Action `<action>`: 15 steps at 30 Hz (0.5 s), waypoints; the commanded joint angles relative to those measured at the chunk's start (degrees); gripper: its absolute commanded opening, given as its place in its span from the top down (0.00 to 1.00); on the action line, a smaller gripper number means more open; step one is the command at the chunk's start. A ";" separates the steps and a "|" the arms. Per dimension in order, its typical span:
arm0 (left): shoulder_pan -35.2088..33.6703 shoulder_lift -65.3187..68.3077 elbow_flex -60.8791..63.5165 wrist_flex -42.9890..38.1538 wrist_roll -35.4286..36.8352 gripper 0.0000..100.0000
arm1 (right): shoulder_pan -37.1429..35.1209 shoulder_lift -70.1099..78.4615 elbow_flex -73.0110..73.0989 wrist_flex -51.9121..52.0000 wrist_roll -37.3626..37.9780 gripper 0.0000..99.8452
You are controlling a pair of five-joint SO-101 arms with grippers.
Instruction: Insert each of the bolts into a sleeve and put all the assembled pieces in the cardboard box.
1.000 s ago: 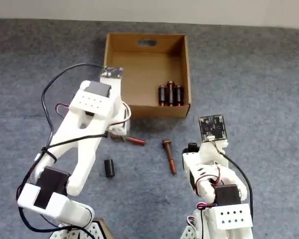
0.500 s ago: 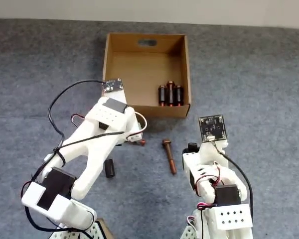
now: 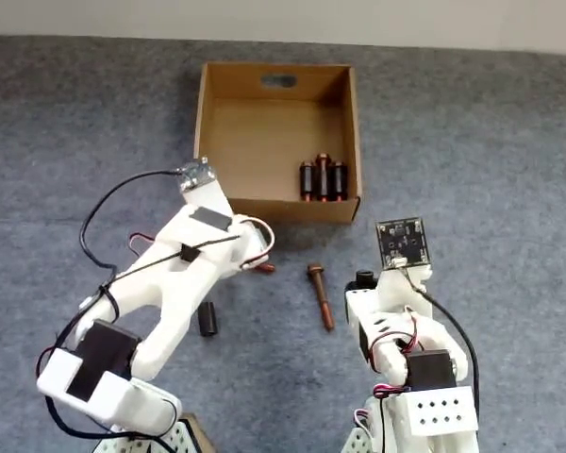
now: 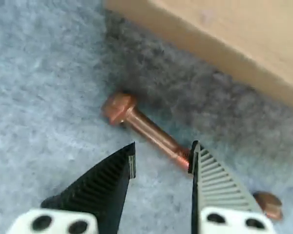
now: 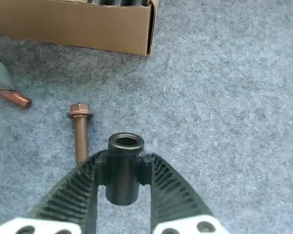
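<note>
My left gripper [image 4: 162, 146] is open and low over a copper bolt [image 4: 144, 127] that lies on the carpet just in front of the cardboard box [image 4: 224, 44]; its shaft sits between the two fingertips. From above, the left gripper [image 3: 255, 262] hides most of this bolt. A second bolt [image 3: 319, 295] lies loose to its right, also visible as the bolt [image 5: 80, 134] near my right gripper. My right gripper [image 5: 123, 161] is shut on an upright black sleeve [image 5: 123, 168], beside that second bolt. Another black sleeve [image 3: 207, 319] lies on the carpet under the left arm.
The cardboard box [image 3: 344, 113] stands at the back centre, holding three assembled pieces [image 3: 323, 179] against its front right wall. Grey carpet stretches free to the right of the box and of the right arm [image 3: 406, 349].
The left arm has swung right and tipped down over the bolt in front of the box, now covering most of it. The right arm has kept still with its sleeve.
</note>
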 commanded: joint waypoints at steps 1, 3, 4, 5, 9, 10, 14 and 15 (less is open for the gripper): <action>-3.47 -0.04 1.36 -1.85 0.35 0.82 | -0.13 -0.66 -0.57 0.13 0.00 0.99; -3.56 -0.04 1.89 -2.02 0.18 0.82 | -0.13 -0.66 -0.57 0.13 0.00 0.99; -3.38 -0.04 1.98 -2.02 0.18 0.82 | -0.13 -0.66 -0.57 0.13 0.00 0.99; -3.12 -0.04 2.07 -2.02 0.26 0.82 | -0.13 -0.66 -0.57 0.13 0.00 0.99; -2.86 -0.04 2.07 -2.02 0.35 0.82 | -0.13 -0.66 -0.57 0.13 0.00 0.99; -2.95 -0.04 2.07 -2.02 0.35 0.82 | -0.13 -0.66 -0.57 0.13 0.00 0.99; -2.95 -0.04 2.15 -1.67 0.35 0.91 | -0.13 -0.66 -0.57 0.13 0.00 0.99; -2.95 -0.04 2.33 -1.58 0.35 0.96 | -0.13 -0.66 -0.57 0.13 0.00 0.99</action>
